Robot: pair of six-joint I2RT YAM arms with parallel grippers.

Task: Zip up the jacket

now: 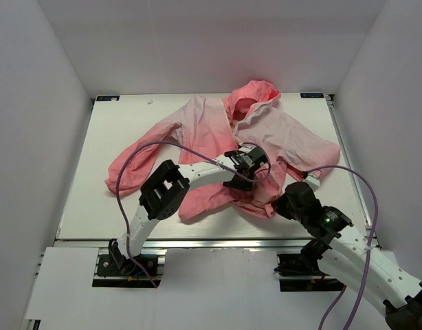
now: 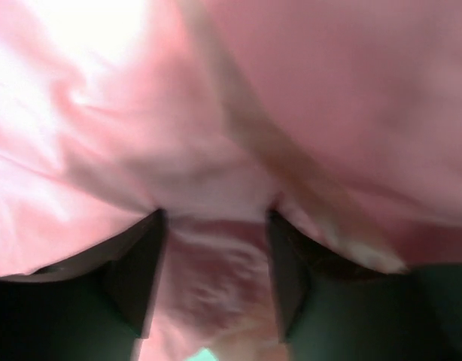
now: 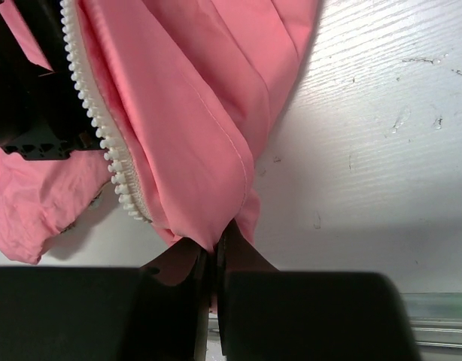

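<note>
**Right clamps hem, left straddles cloth**

Nearest us, the right gripper (image 3: pixel 214 259) is pinched tight on the jacket's (image 1: pixel 204 130) bottom edge, with the white zipper (image 3: pixel 103 128) just beside it. Further in, the left gripper (image 2: pixel 216 226) sits mid-jacket, fingers apart with pink cloth between them. The jacket sprawls across the table (image 1: pixel 80 206), hood (image 1: pixel 256 96) farthest.

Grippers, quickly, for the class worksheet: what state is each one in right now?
Left gripper: open, jacket fabric between its fingers.
Right gripper: shut on the jacket's bottom edge.
</note>
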